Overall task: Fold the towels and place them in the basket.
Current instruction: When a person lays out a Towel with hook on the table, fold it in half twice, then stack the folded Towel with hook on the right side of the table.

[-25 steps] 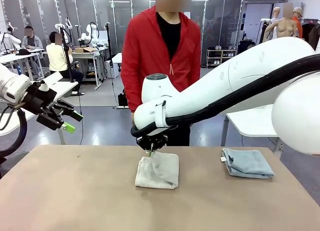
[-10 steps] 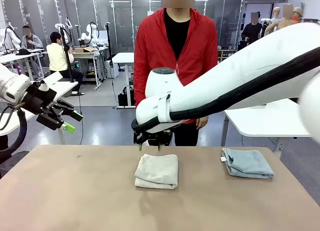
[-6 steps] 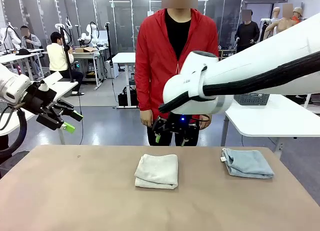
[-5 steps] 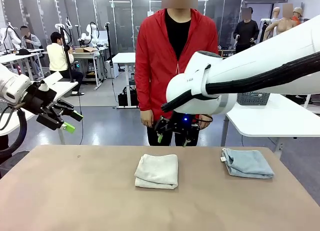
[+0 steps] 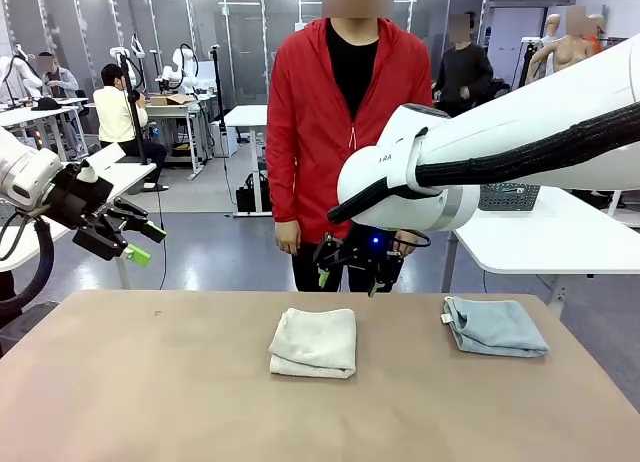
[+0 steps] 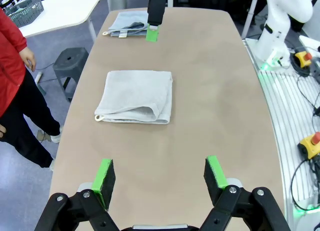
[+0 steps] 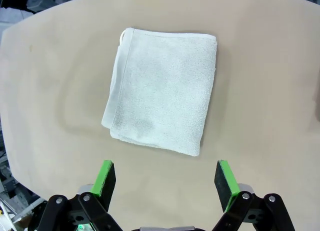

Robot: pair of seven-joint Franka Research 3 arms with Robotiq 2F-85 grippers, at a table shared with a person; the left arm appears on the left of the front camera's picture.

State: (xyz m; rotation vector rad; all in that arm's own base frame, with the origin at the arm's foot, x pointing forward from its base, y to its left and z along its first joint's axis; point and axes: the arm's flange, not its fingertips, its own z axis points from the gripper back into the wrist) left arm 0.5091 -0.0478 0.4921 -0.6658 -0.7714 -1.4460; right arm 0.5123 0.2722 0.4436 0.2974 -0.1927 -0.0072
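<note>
A folded cream-white towel (image 5: pixel 313 342) (image 6: pixel 136 97) (image 7: pixel 162 103) lies flat at the table's middle. To its right, near the far right edge, rests a folded light blue towel (image 5: pixel 495 325) (image 6: pixel 127 24). My right gripper (image 5: pixel 347 280) (image 7: pixel 165 178) hovers open and empty above the table's far edge, just behind the cream towel. Off the table's left side, my left gripper (image 5: pixel 146 243) (image 6: pixel 160 176) is held high, open and empty. The dark grey basket (image 5: pixel 508 196) (image 6: pixel 22 11) stands on a white side table behind the right arm. The green towel is out of view.
A person in a red jacket (image 5: pixel 345 112) stands at the far edge with hands down. The tan table (image 5: pixel 150 382) has bare room left and in front of the towels. A grey stool (image 6: pixel 70 61) stands beside the table.
My right gripper let go of the cream towel, rose and swung right toward the far edge. The towel settled flat. The left arm stayed still.
</note>
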